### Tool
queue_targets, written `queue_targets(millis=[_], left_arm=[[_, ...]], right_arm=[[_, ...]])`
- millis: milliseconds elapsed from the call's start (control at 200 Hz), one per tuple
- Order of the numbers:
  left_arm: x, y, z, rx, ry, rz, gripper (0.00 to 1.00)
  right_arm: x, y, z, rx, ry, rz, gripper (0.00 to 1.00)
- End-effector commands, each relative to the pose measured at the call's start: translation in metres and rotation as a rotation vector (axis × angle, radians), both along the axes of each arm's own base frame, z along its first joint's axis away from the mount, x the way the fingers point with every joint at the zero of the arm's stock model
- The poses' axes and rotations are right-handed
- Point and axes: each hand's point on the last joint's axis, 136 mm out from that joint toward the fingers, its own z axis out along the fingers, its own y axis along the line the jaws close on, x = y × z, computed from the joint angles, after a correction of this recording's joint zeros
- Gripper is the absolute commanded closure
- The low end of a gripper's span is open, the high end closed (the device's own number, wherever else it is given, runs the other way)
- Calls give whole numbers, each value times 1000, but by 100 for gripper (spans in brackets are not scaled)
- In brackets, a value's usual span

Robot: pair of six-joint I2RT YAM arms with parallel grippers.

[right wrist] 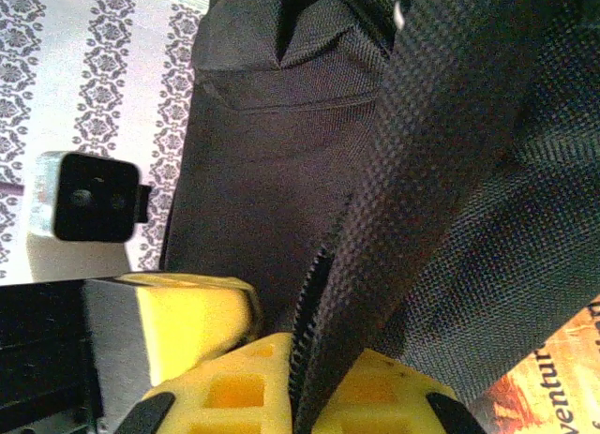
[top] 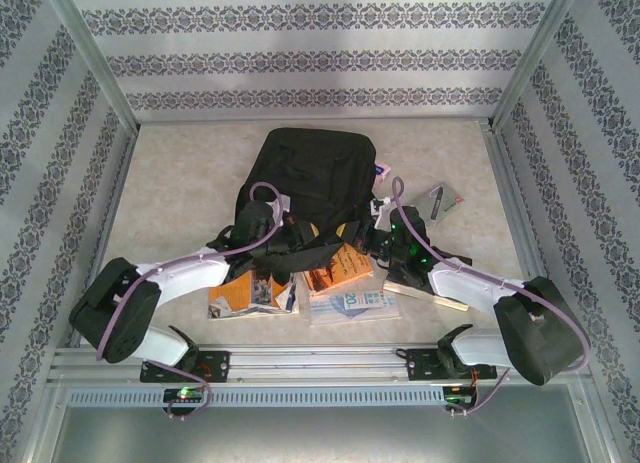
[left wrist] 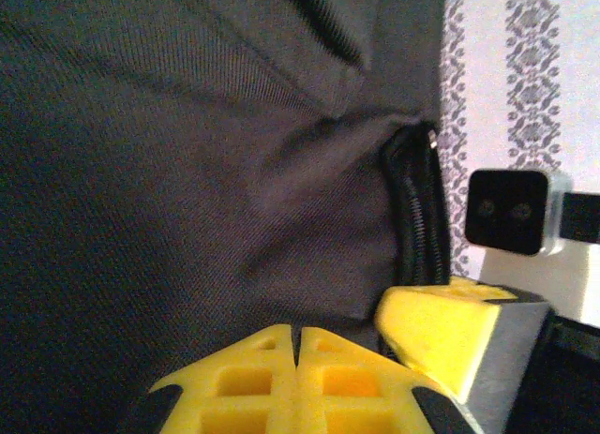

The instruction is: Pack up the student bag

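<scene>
Both arms reach inward to the large black fabric backpack; left claw clenched, right claw pinching its zip edge.

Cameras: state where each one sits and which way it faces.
Top external: above and behind the bases, looking down on table, bag, books; left arm and right arm show.
Left wrist: on the left arm, facing bag fabric and zip; its shut left gripper shows.
Right wrist: on the right arm, facing the bag; right gripper pinches a woven band of it.
Shared: both wrist views show the bag and the opposite wrist's camera.
</scene>
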Motion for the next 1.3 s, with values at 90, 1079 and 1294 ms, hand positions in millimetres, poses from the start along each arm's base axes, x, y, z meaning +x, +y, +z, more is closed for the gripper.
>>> queue_targets(millis=[90,1079,1294], left_arm=[[8,21,28,22,-110,73,100],[-26,59,44,179,-170,74,100],[-29,76,40,246,-168,105,100]], right_arm=[[15,-15,11,-66,-107,-79,100],[35,-54,-18,-356,49,-158,100],[42,-65,-20,-422,60,-162,100]])
